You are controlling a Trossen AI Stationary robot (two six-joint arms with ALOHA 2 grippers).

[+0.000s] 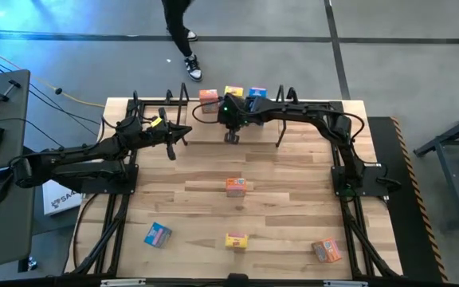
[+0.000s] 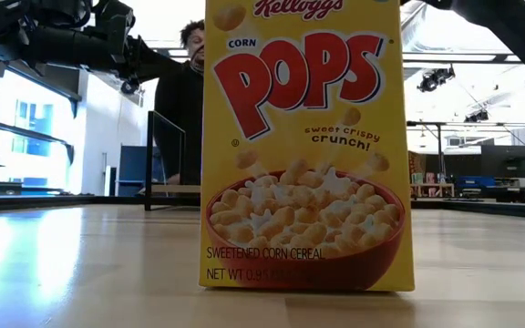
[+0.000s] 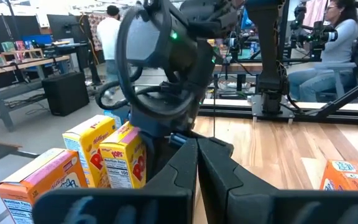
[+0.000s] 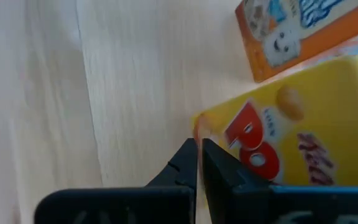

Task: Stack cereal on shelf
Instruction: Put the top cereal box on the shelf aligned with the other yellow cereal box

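Observation:
The shelf [image 1: 213, 135], a light board between black wire uprights, stands at the table's far edge. On its far part sit an orange-pink box [image 1: 208, 97], a yellow Pops box [image 1: 233, 92] and a blue box [image 1: 257, 94]. My right gripper [image 1: 232, 137] is shut and points down over the board. In the right wrist view it [image 4: 198, 155] is at a corner of the yellow box [image 4: 291, 130], beside the orange box [image 4: 291, 31]. My left gripper [image 1: 172, 150] is shut and empty, left of the boxes [image 3: 123, 168]. My right gripper has its shut fingertips [image 4: 188, 158] right at the yellow Pops box's corner [image 4: 207, 124], coming from above. I cannot tell whether they touch it. The box rests on the shelf board.
More boxes lie on the table: orange [image 1: 235, 186] in the middle, blue [image 1: 157, 233] near left, yellow [image 1: 236, 240] near centre, filling the low view [image 2: 303, 146], and orange [image 1: 326, 251] near right. A person [image 1: 183, 36] stands beyond the far edge.

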